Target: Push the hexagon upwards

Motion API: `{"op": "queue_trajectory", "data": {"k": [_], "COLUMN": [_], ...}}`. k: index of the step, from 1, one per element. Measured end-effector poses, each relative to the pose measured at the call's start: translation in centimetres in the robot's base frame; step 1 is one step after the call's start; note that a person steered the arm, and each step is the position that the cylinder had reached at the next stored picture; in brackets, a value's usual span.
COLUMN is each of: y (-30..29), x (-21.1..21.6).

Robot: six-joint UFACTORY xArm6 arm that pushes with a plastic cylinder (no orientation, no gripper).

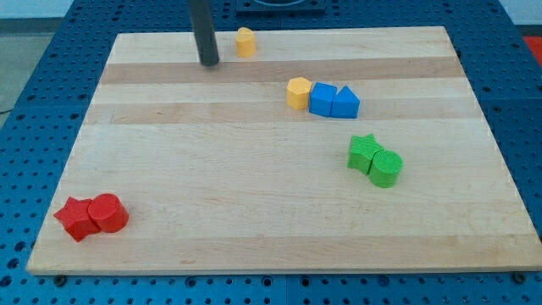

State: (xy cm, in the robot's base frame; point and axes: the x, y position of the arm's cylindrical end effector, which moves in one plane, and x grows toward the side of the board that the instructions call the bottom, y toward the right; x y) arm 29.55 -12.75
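A yellow hexagon block (298, 92) lies right of the board's middle, toward the view's top, touching a blue cube (323, 99) on its right. A blue triangle block (345, 102) touches the cube's right side. My tip (208, 62) rests on the board near the view's top, well to the left of and a little above the hexagon. A second small yellow block (245, 41) stands just right of my tip, close to the board's top edge.
A green star (364, 152) and a green cylinder (386, 168) touch each other at the view's right. A red star (76, 219) and a red cylinder (108, 213) sit together at the bottom left. The wooden board (254, 212) lies on a blue perforated table.
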Motion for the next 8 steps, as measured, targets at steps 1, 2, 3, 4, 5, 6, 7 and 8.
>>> {"op": "queue_trajectory", "data": {"k": [1,2,3,4,5,6,7,8], "y": [0.7,4.6,9.6,14.6,15.5,15.3,15.5,18.9], "x": [6.8,10.7,10.7,8.4,3.4,1.3,3.8,2.9]}}
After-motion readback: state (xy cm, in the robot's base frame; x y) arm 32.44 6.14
